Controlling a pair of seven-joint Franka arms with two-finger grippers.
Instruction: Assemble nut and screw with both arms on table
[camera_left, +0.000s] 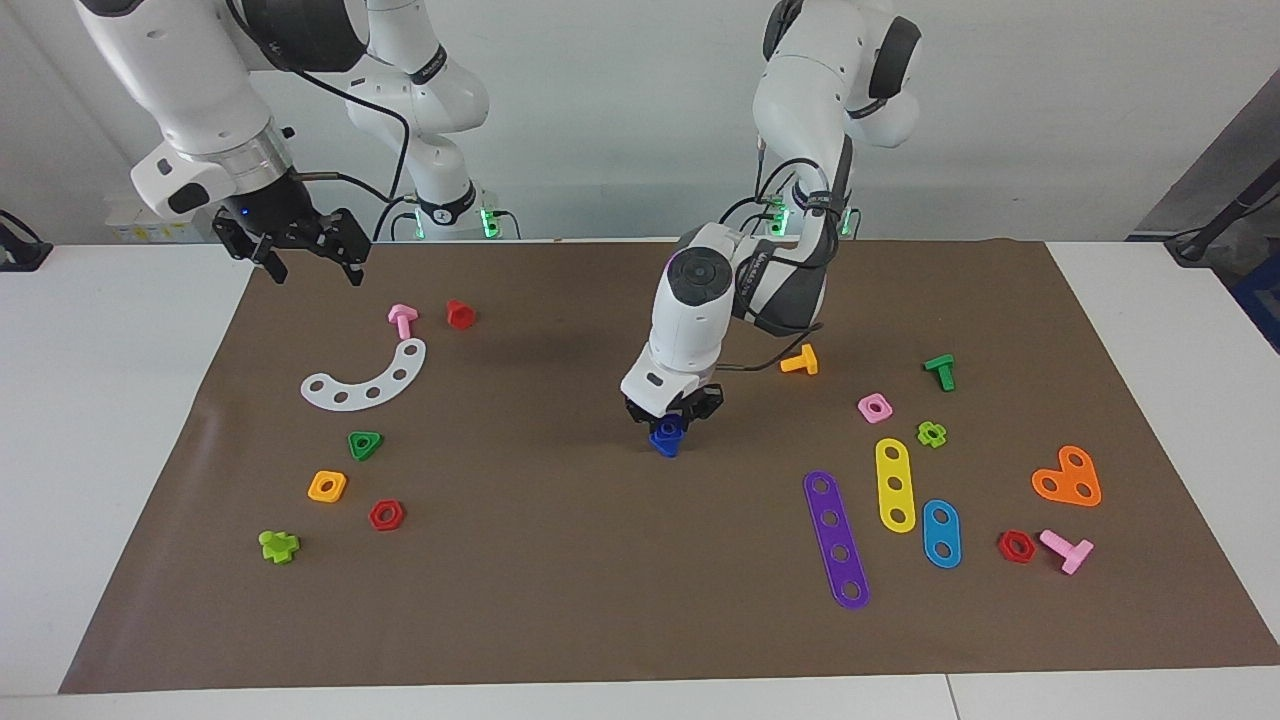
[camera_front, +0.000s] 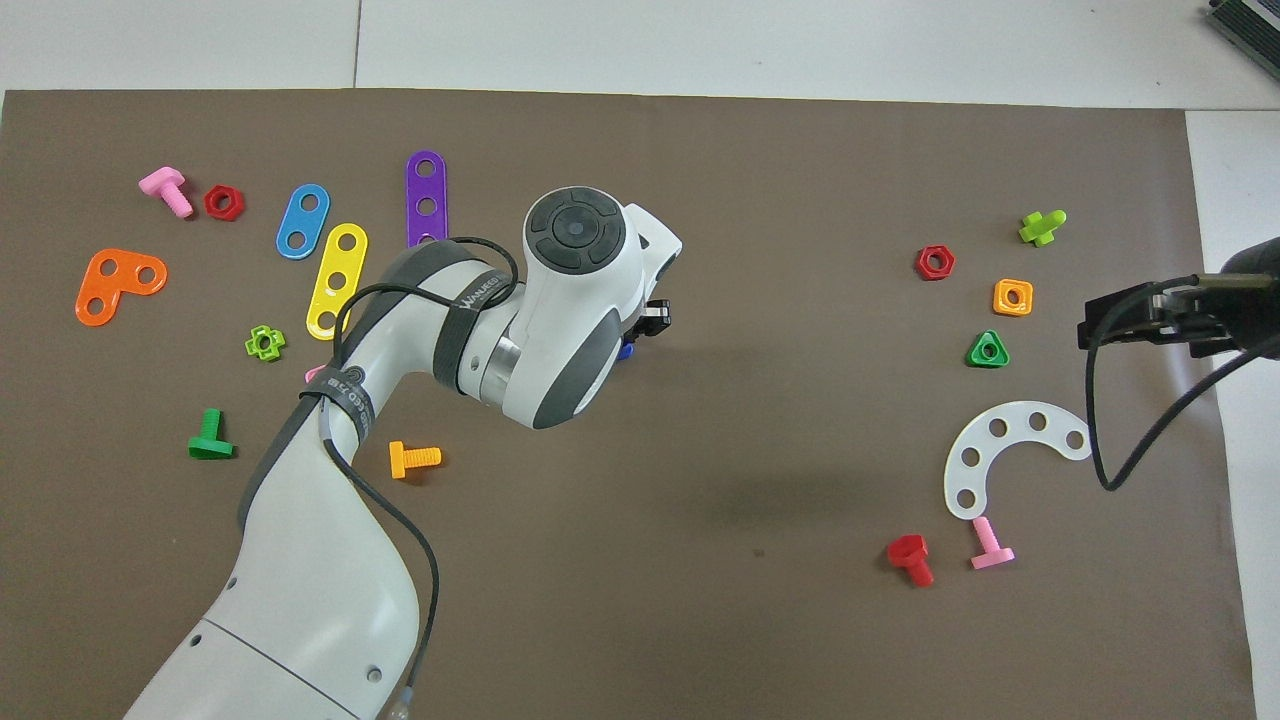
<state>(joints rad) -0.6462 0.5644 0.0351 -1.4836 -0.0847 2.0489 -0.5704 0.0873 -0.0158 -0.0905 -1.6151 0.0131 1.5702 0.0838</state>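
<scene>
In the middle of the brown-papered table (camera_left: 560, 600) my left gripper (camera_left: 672, 418) points down, shut on a small dark-blue piece with a hole, the nut (camera_left: 668, 429). Just under the nut is a second dark-blue part resting on the paper, the screw (camera_left: 662, 446). The two touch, and I cannot tell how far they are joined. From overhead the left wrist covers them and only a blue sliver (camera_front: 625, 351) shows. My right gripper (camera_left: 308, 262) hangs open and holds nothing, over the paper's edge at the right arm's end, also seen from overhead (camera_front: 1090, 328).
An orange screw (camera_left: 800, 361) and a pink square nut (camera_left: 875, 407) lie toward the left arm's end, along with a purple strip (camera_left: 836, 538) and other flat strips. A white curved strip (camera_left: 367, 379), green triangular nut (camera_left: 365, 444) and orange square nut (camera_left: 327, 486) lie toward the right arm's end.
</scene>
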